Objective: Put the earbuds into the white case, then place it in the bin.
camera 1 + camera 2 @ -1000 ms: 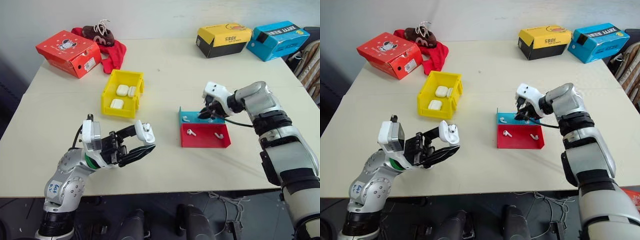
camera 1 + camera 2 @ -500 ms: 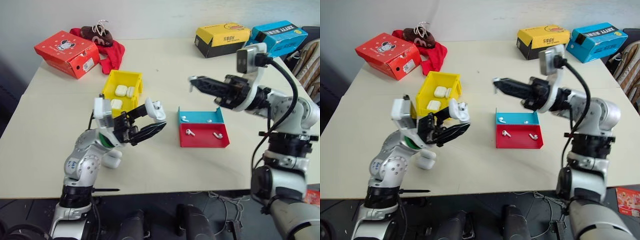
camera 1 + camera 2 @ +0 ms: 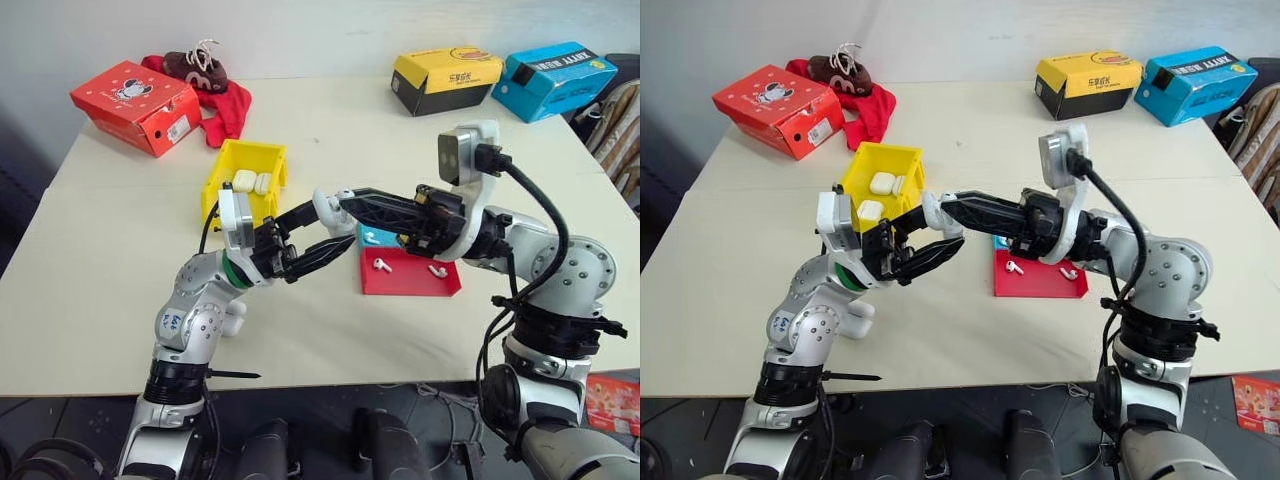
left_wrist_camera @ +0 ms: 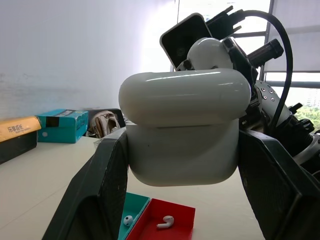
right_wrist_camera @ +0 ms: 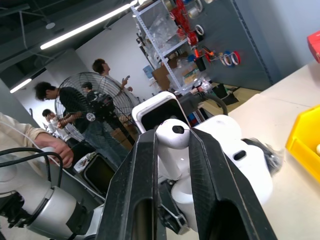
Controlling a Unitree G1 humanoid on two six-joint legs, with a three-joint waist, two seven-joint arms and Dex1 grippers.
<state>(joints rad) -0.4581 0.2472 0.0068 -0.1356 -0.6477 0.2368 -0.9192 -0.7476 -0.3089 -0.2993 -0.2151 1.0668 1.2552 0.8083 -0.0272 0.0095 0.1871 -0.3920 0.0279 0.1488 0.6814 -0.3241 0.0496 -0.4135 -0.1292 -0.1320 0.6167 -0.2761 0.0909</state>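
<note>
Two grippers are met above the table (image 3: 120,300), between the bin (image 3: 246,180) and the red and blue tray (image 3: 410,272). The white case (image 4: 185,127) is squeezed between the fingers of the left gripper (image 3: 318,228), with its lid open. One of the earbuds (image 5: 172,137) is pinched between the narrow fingers of the right gripper (image 3: 345,202), right at the case. More earbuds (image 3: 381,265) are seen lying in the tray, and other white cases (image 3: 245,180) are seen in the bin.

The step in hand looks like the earbud being set into the case. The case should be kept still and gripped firmly. The earbud should be lined up stem first over its hole and lowered slowly. It should be let go only once it is seated, or it could be dropped onto the table.
</note>
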